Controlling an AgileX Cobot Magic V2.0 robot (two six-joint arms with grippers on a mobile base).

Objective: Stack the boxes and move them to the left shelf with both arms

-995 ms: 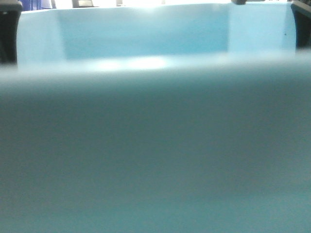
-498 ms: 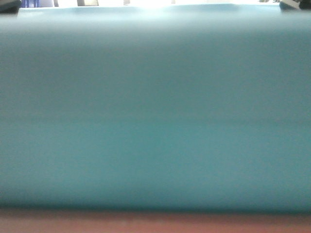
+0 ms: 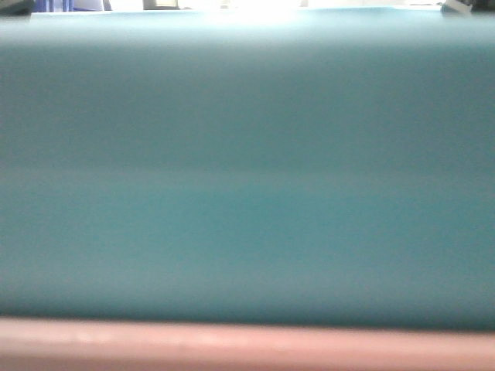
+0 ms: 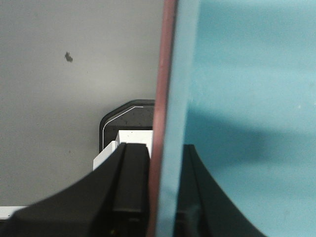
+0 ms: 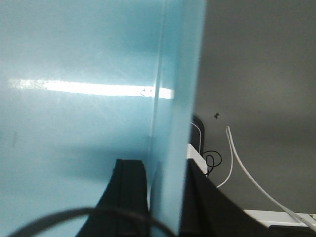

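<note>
Our left fingers (image 4: 129,187) pinch the pink tub (image 4: 166,74) and blue tub (image 4: 247,89) walls together, low in the frame. Our right fingers (image 5: 129,192) pinch the blue tub's wall. Blue sits inside pink.

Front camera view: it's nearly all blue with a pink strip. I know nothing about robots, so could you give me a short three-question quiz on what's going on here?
1. True or false: in the front view, the pink tub shows above the blue tub.
2. Pick one: in the left wrist view, the left arm's jaws stand
A) both outside the tubs
B) one on each side of the stacked tub walls
C) well away from the tubs
3. Fill in: in the right wrist view, the wall between the right arm's jaws is coloured ____.

Key: 1 false, the pink strip lies below the blue; 2 B; 3 blue.
</note>
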